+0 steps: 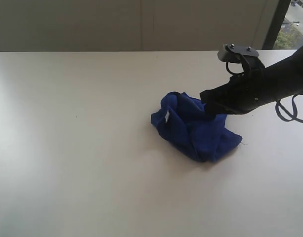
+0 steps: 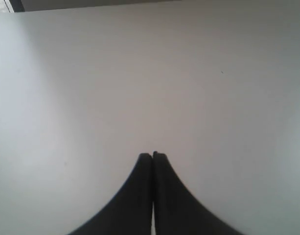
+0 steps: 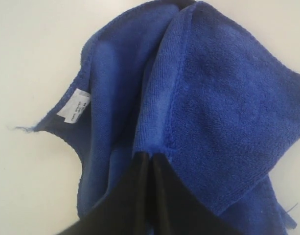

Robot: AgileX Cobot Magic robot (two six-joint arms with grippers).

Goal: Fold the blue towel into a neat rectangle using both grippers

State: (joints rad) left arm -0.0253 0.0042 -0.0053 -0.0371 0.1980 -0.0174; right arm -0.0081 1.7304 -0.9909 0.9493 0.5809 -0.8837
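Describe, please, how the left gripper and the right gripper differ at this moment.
The right gripper is shut above the blue towel; the left gripper is shut on nothing. The right gripper appears in the exterior view; the left gripper does not. Both are black, jaws together.

Plain office or lab room, bare and tidy.
A broad white table (image 1: 67, 148) runs up to a pale panelled wall (image 1: 116, 24). A dark-framed window (image 1: 294, 24) in the corner shows street and greenery outside.
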